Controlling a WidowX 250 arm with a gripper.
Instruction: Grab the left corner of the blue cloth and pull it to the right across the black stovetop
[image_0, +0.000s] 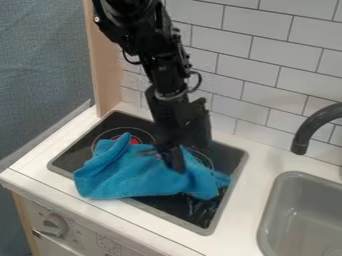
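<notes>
Viewing a blue cloth (137, 175) on a stovetop (77, 155)

We see it crumpled over the front rim; the black gripper (175, 162) is at its folds, clenched or released we cannot tell. Beside the gray sink (270, 207) curves a dark faucet (308, 127).

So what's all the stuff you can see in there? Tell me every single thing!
Cloth: one, bright blue, crumpled on the stove top
Stove top: one, black with grey rim, set in the counter
Red burner spot: one, red, behind the cloth
Counter: one, white, around stove top and sink
Sink: one, grey, right side
Faucet: one, dark grey, above the sink
Knob: one, grey, front panel
Wall tiles: many, white, at the back
Wooden post: one, tan, back left
Fabric: one stretch, blue-grey, far left
Robot arm: one, black, from the top
Gripper: one, black, down at the cloth
</notes>
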